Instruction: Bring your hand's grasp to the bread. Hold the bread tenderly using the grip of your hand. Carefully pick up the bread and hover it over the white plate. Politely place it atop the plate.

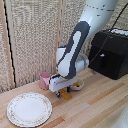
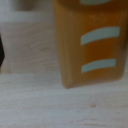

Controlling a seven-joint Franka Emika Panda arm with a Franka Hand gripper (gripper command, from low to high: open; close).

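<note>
The bread is a small golden-orange block lying on the wooden table, to the exterior view's right of the white plate. My hand is low over the table right at the bread, its blue-tipped fingers down beside the block. In the wrist view the bread fills the upper right of the picture, blurred, with pale stripes, resting on the wood. One dark finger shows at the frame edge, apart from the block; the other finger is out of frame. The jaws look open, with nothing gripped.
A pink cup stands just behind the hand. A small white bowl with yellow contents sits close to the bread. A black box with a cable stands at the back, on the exterior view's right. A woven screen backs the table.
</note>
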